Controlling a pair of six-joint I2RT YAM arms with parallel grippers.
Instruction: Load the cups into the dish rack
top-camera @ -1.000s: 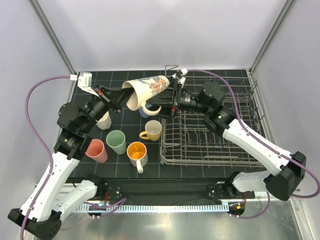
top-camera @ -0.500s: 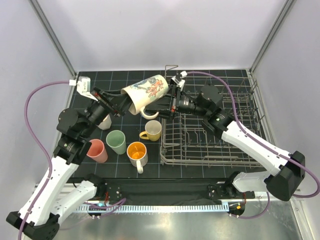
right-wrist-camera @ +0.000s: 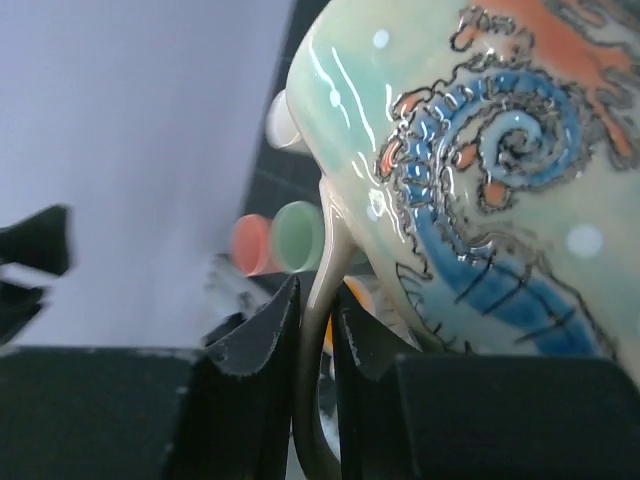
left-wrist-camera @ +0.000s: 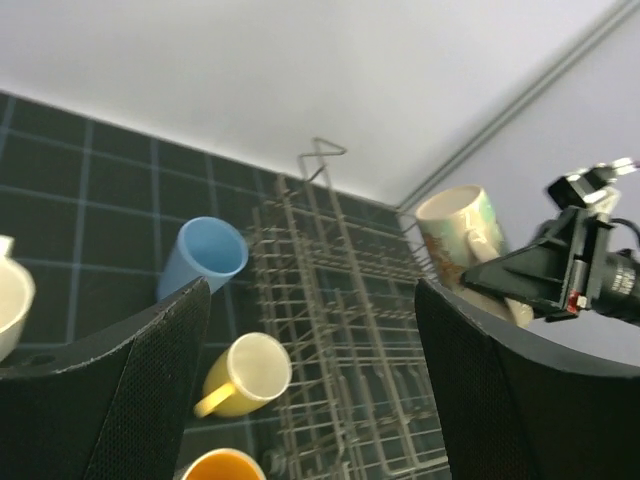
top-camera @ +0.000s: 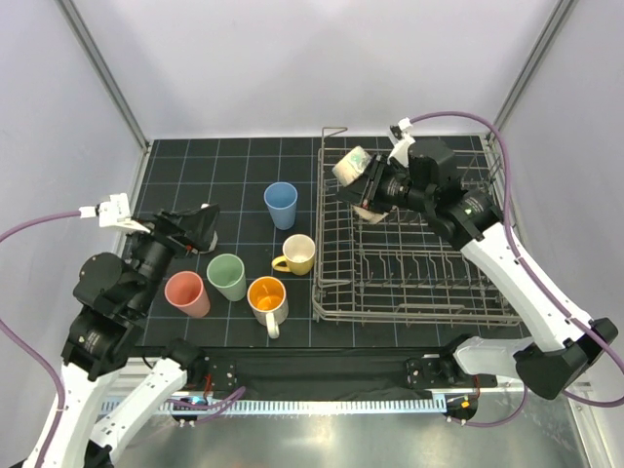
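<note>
Five cups stand on the black gridded mat (top-camera: 195,166) in your top view: blue cup (top-camera: 281,205), yellow mug (top-camera: 295,253), pale green cup (top-camera: 226,276), pink cup (top-camera: 186,293), orange-lined mug (top-camera: 266,295). Right gripper (top-camera: 366,183) holds a painted mug (top-camera: 351,168) over the wire dish rack (top-camera: 419,263), far-left corner.
Left wrist: left gripper (left-wrist-camera: 310,290) spread wide, empty; you also get a white cup (left-wrist-camera: 10,300) at frame left.
Right wrist: fingers (right-wrist-camera: 255,340) pinch the glossy mug's handle; blue spiral, orange patches.

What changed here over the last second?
The left gripper let go of the patterned mug and pulled back to the near left, now open. The right gripper, shut on the handle, carried the patterned mug right, to above the rack's far left corner. The blue cup, yellow mug, green cup, pink cup and orange mug stayed put.
</note>
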